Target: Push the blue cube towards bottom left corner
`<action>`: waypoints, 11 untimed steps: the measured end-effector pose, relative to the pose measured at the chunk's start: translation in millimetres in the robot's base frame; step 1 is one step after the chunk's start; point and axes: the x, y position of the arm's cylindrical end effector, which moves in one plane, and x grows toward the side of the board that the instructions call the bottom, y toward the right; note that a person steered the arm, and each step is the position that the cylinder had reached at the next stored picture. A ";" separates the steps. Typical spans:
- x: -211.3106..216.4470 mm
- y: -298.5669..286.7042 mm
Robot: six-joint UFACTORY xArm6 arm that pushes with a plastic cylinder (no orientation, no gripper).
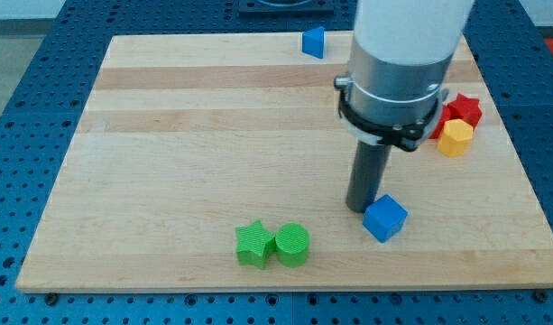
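Observation:
The blue cube (385,218) lies on the wooden board (168,162) at the view's lower right of centre. My tip (362,208) rests on the board right beside the cube's upper left side, touching or almost touching it. The rod hangs from the large grey and white arm body (395,72) above it. The board's bottom left corner is far off to the view's left of the cube.
A green star block (253,243) and a green cylinder (292,245) sit side by side near the bottom edge, left of the cube. A blue triangular block (313,41) lies at the top edge. A red star block (462,110) and a yellow block (455,138) lie at the right.

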 end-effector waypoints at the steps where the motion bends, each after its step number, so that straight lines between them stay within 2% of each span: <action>1: 5.8 -14.9; 4: 29.5 50.1; 6: 70.6 4.2; 8: 52.1 52.8; 11: 52.1 84.3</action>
